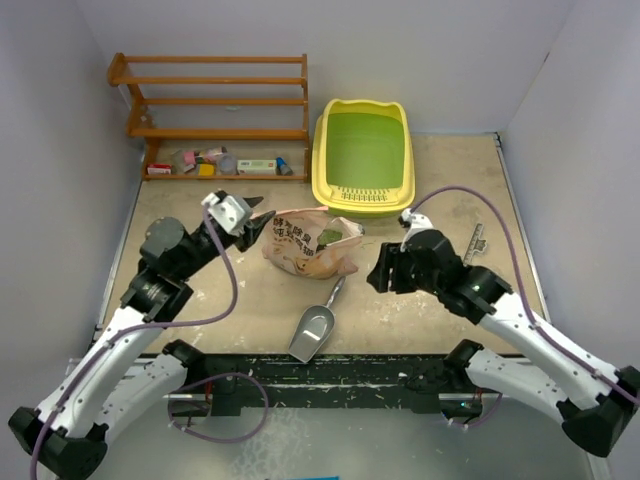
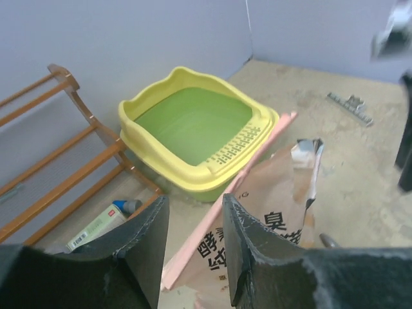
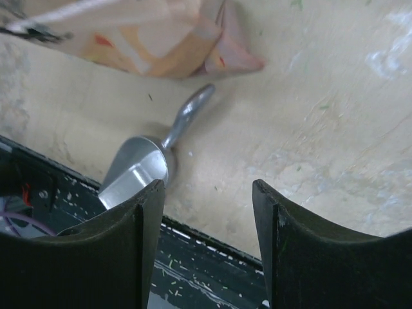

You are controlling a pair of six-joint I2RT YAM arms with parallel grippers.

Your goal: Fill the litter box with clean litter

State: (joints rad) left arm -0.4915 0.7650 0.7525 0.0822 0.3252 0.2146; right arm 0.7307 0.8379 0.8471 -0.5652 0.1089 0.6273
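Note:
The yellow litter box (image 1: 362, 155) with its green floor stands at the back centre, also in the left wrist view (image 2: 193, 129), and I see nothing in it. The pink printed bag (image 1: 310, 243) lies in front of it, and a greenish patch of clean litter (image 1: 330, 237) shows in its open mouth. My left gripper (image 1: 262, 224) is at the bag's left end. Its jaws stand open, and the bag's pink top edge (image 2: 219, 212) runs between them untouched by my left gripper (image 2: 193, 222). My right gripper (image 1: 376, 275) hangs open and empty right of the bag, over bare table (image 3: 206, 193).
A grey metal scoop (image 1: 315, 325) lies near the table's front edge, left of the right fingers (image 3: 138, 170). A wooden rack (image 1: 215, 110) with small items on its lowest shelf stands at the back left. A small metal piece (image 1: 474, 243) lies at the right.

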